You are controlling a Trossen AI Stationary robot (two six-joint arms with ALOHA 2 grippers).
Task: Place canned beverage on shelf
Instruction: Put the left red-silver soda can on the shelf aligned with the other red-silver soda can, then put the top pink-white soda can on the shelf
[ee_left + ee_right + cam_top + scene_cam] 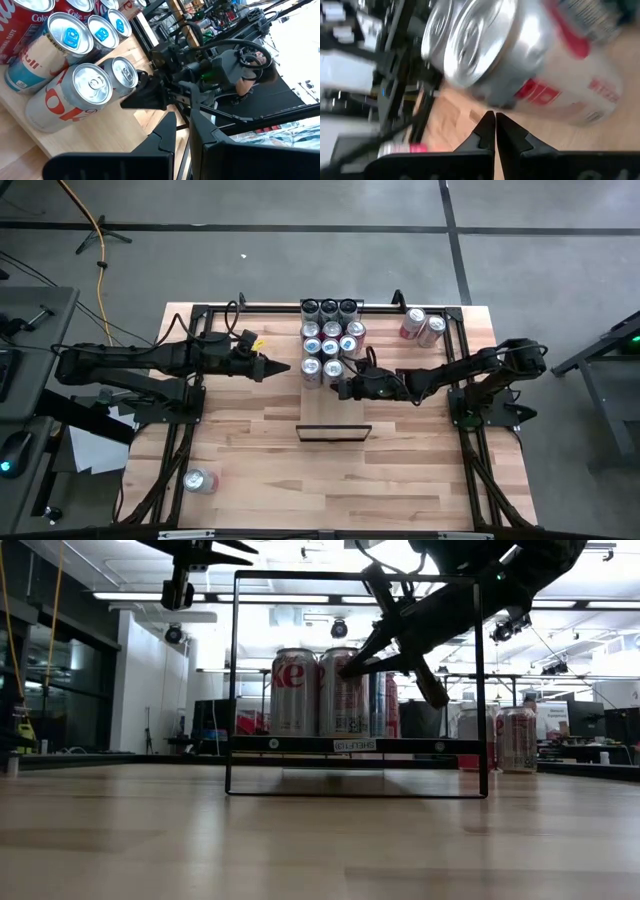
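The shelf (pixel 335 412) is a pale wood panel in the middle of the table, with a black bar at its near end. Several cans (pixel 330 340) stand upright on its far half. The two nearest are a silver-and-red one (pixel 292 690) and a silver one (pixel 345 690). My right gripper (pixel 339 388) is shut and comes from the table's right, slanting down. Its tips (pixel 494 116) are at the near right can (pixel 520 60). My left gripper (pixel 283 367) is shut and empty, held above the table just left of the shelf. My right gripper's shut fingertips (pixel 350 668) stand at the side wall of the near right can (pixel 123 75), high up under its rim. They come level to slightly downward from the table's right. I cannot tell whether they touch the wall. The can stands upright on the shelf.
Two cans (pixel 421 327) stand at the table's far right corner, and one can (pixel 200 480) stands near the left front. A black rail frame (pixel 190 340) runs around the table. A thin black frame (pixel 232 690) stands upright at the shelf's near end.
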